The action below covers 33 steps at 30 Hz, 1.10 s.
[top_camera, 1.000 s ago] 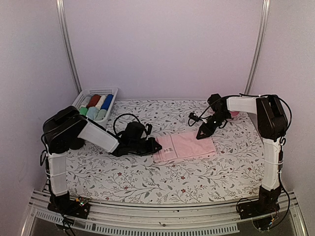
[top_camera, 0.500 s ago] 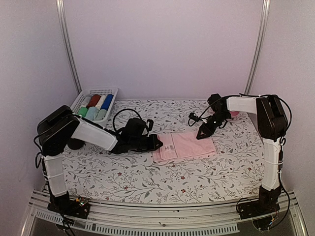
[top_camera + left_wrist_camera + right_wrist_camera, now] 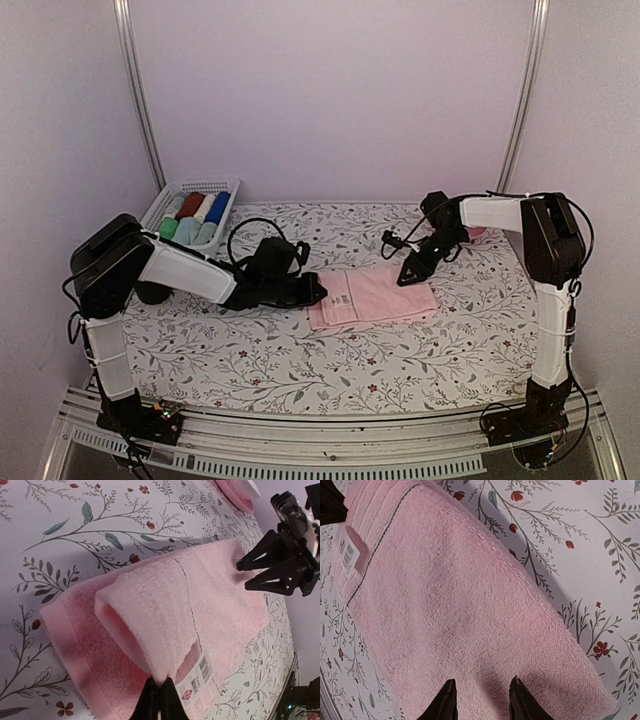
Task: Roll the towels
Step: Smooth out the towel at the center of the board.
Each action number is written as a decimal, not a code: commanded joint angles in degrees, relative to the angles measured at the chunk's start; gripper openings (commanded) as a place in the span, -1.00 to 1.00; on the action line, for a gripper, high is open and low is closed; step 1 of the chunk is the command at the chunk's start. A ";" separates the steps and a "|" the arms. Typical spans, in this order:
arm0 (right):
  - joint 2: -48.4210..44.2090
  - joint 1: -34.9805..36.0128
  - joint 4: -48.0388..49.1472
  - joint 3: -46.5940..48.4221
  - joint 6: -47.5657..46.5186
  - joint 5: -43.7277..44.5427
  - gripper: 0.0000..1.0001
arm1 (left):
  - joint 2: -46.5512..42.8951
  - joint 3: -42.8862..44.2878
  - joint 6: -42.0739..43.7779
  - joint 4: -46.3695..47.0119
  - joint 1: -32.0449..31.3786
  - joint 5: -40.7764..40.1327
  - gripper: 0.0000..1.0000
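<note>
Change since earlier: left arm's shoulder block has swung further out to its own side, and the left gripper (image 3: 314, 291) has crept a little away from the bases. The right arm stands almost as it did.
Left gripper: fingers pressed together, and they seem to pinch the near short edge of the pink towel (image 3: 210, 605), just beside its label.
Towel at the left tool: directly ahead of the fingertips the pinched edge is lifted and curled over the flat part, making one loose loop.
Right gripper (image 3: 481, 700): fingers spread, holding nothing. The towel's far end lies just under and ahead of them; I cannot tell if the tips press on it.
Between the tools: the towel lies flat on the flowered table cloth (image 3: 250, 350), one tool at each short end.
Behind the left arm: basket (image 3: 222, 183) with rolled cloths.
Step in hand: my judgement is the first turn of the roll.
Next move: the left gripper should draw the curl a little away from the right gripper, keeping it tight, while the right holds the far end still.
</note>
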 commanded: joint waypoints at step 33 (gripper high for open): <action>-3.51 2.27 0.36 -1.93 -3.66 0.87 -0.20 | -1.26 3.97 5.67 -10.67 2.41 -4.64 -1.00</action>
